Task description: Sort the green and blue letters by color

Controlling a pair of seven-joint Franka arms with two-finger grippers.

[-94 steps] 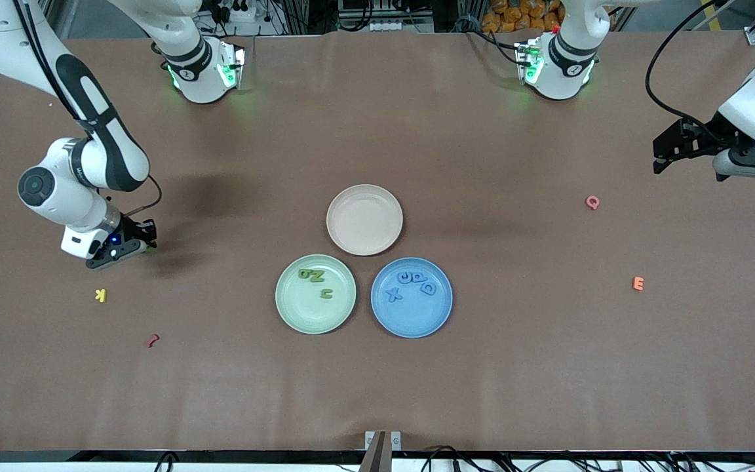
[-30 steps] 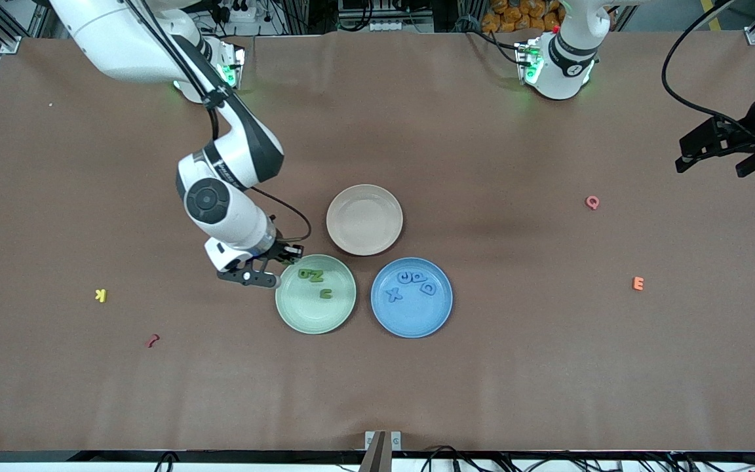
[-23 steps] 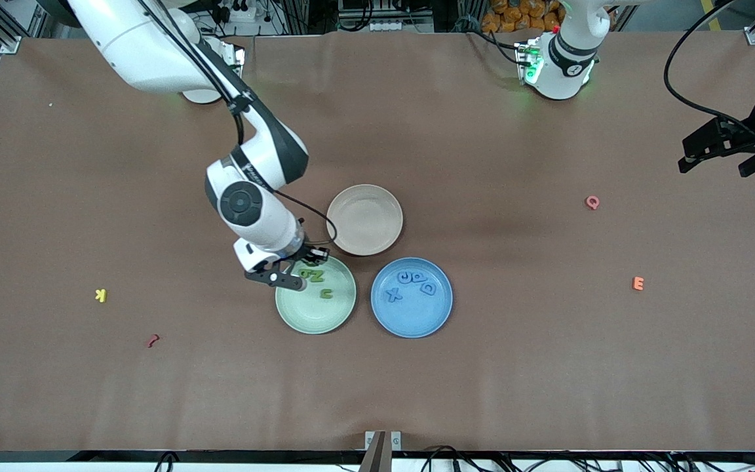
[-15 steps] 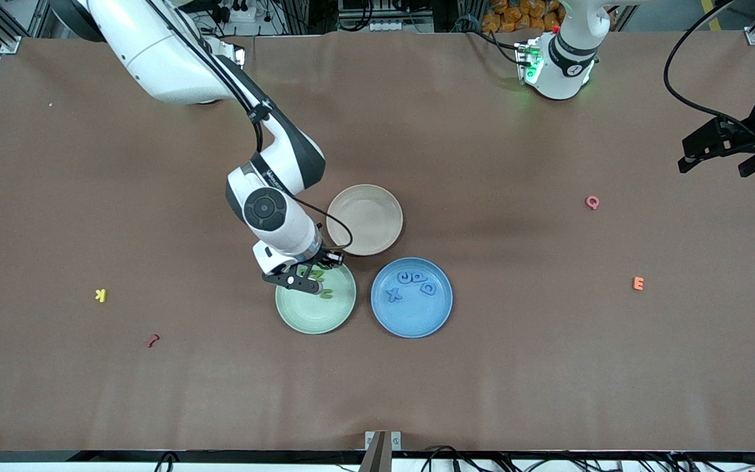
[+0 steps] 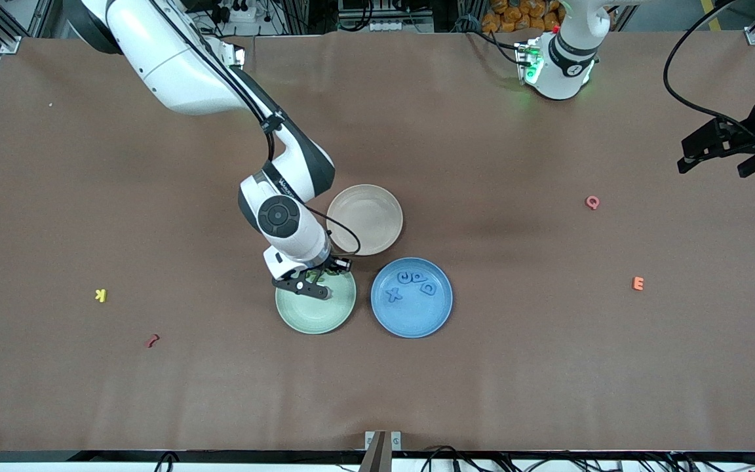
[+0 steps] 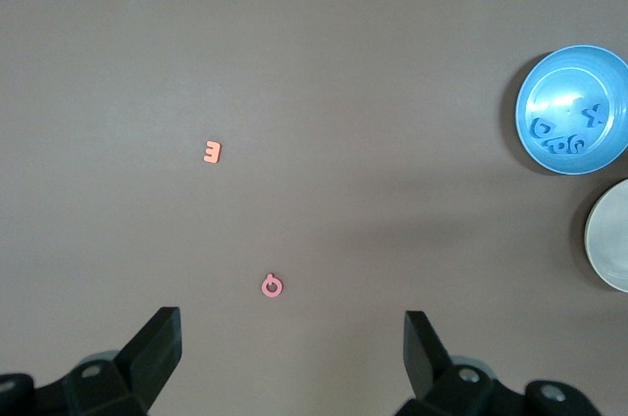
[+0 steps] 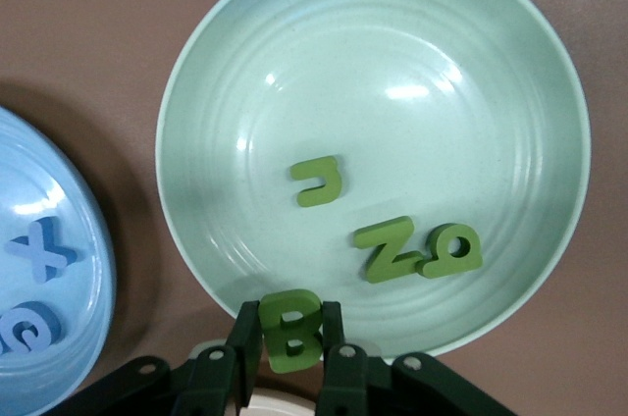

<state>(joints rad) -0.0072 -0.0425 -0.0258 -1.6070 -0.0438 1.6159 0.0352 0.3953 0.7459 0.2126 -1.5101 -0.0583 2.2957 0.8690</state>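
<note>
The right gripper (image 7: 292, 342) hangs over the green plate (image 7: 510, 92), jaws clamped on a green B (image 7: 291, 328). In that plate lie a green N (image 7: 388, 247), a second small rounded green letter (image 7: 449, 250) touching it, and a small hooked green piece (image 7: 319, 182). The blue plate (image 5: 440, 314) beside it holds a blue X (image 5: 394, 295) and three more blue letters (image 5: 417, 280). The left gripper (image 6: 292, 362) waits with jaws apart over the desk (image 5: 548, 367), above a pink Q (image 6: 272, 286) and near an orange E (image 6: 212, 152).

A high front camera is looking down across the whole table (image 5: 89, 164) toward the arm bases. The right wrist camera is hanging close above the green plate (image 7: 245, 73); the left wrist camera is looking down from higher, sharing the blue plate (image 6: 549, 82).
</note>
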